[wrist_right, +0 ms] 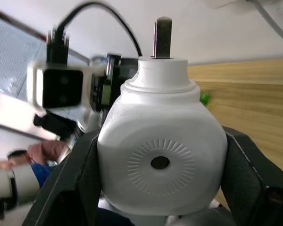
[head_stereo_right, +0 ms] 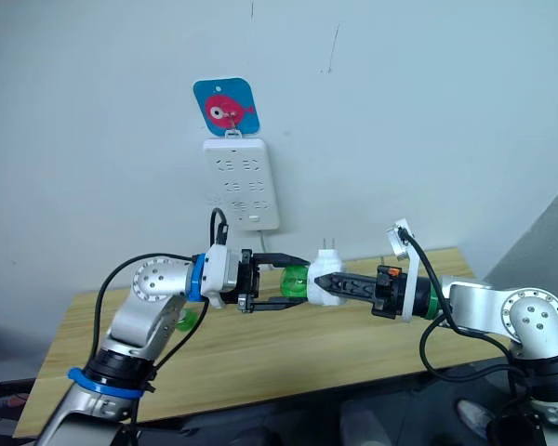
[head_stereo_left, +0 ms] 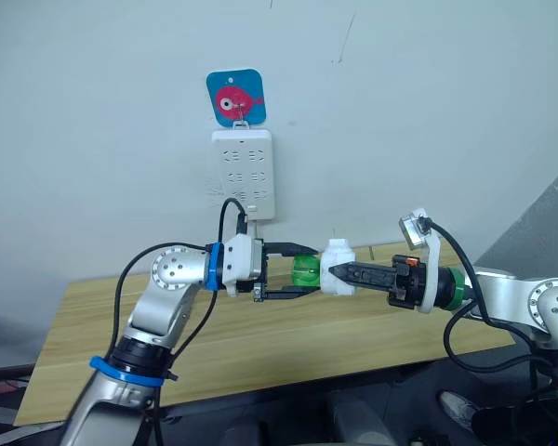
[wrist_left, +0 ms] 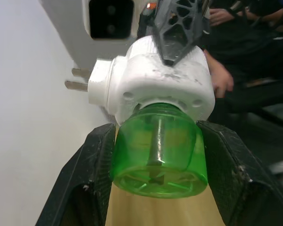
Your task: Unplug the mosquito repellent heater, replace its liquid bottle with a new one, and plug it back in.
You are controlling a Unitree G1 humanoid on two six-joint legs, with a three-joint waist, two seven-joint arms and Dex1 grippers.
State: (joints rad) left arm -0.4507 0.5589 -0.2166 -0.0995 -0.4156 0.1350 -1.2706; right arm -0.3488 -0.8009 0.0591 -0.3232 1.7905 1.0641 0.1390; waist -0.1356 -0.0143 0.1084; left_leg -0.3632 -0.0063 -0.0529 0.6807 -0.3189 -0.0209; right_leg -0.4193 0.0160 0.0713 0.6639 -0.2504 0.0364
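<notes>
With the rounded white plastic mosquito repellent heater (head_stereo_left: 338, 268) already unplugged and clamped midair in the right gripper (head_stereo_left: 346, 272), the left gripper (head_stereo_left: 302, 272) closes on its translucent green liquid bottle (wrist_left: 158, 153), so swapping and replugging into the white wall power strip (head_stereo_left: 244, 172) remain.

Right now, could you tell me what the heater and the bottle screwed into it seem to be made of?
Heater: opaque white plastic, apparently, with a moulded vent ring and metal-looking prongs. Bottle: translucent green, glossy, probably plastic; its inner wick shows through.

A green bottle (wrist_left: 158, 153) sits mid-frame between two black fingers (wrist_left: 92, 165), screwed into the white heater (wrist_left: 155, 80) above it.
</notes>
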